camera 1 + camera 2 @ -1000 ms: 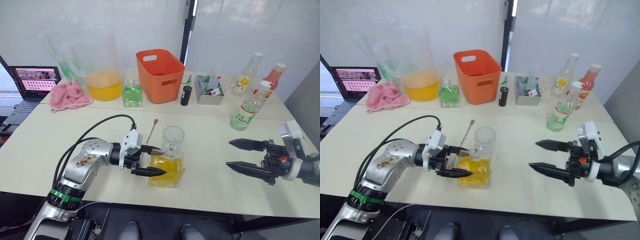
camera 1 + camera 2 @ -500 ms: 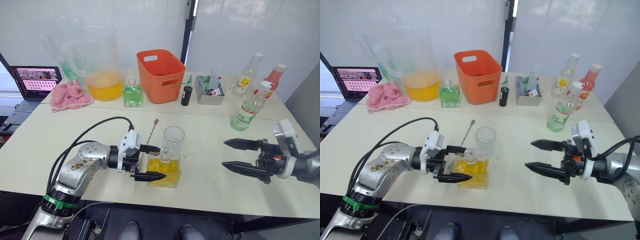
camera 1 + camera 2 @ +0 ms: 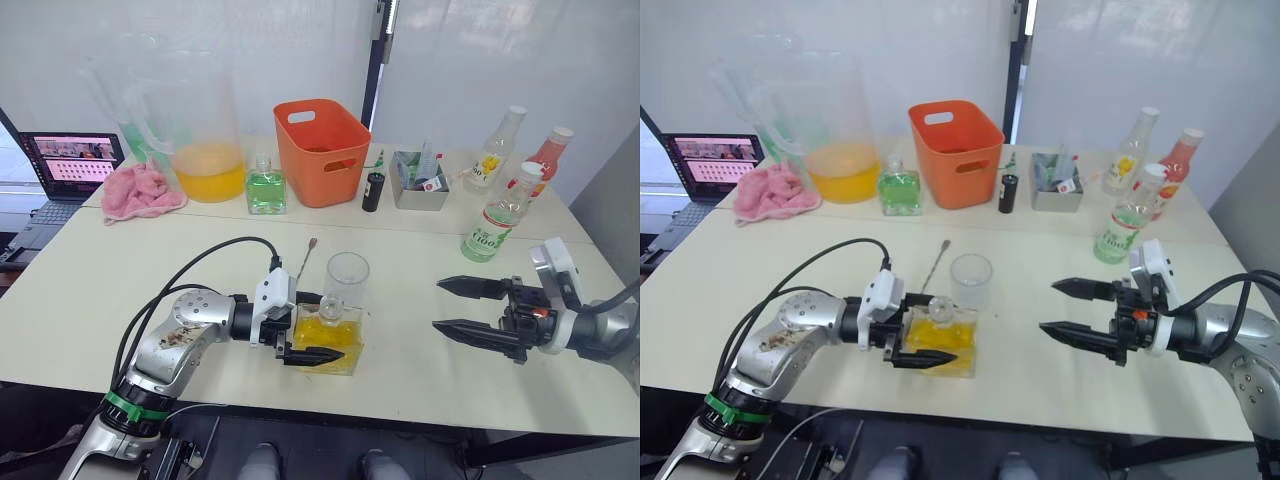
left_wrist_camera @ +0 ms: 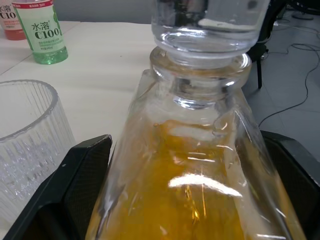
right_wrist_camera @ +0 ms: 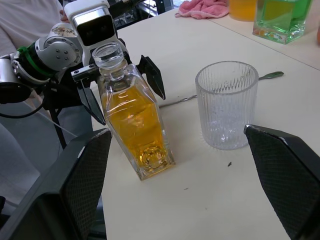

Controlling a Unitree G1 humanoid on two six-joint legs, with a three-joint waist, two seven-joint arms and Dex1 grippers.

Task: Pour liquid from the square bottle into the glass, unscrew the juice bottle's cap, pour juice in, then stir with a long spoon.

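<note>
Step in hand: the first one, taking up the square bottle for the pour. I had the left gripper brought in from the side with its two fingers spread, one on either flank of the bottle's body. In the left wrist view the bottle stood between the black fingers; whether the pads already touched the glass walls I could not tell.

Position of the task's thing: the square bottle stood on the table, between my left fingers, with the glass just beyond it on the far side and apart from it, as the right wrist view showed. The long spoon lay flat on the table past the far finger, beside the glass.

Orientation: the bottle's long axis was vertical, neck up, and the round stopper sat in the neck.

Right gripper: fingers spread wide, holding nothing, hovering well apart from the bottle, its fingertips pointing towards it. The juice bottle stood upright behind it, cap on.

Next move, in my judgement: close the left fingers squarely on the flat sides, then have the stopper drawn off before any tilt towards the glass.
</note>
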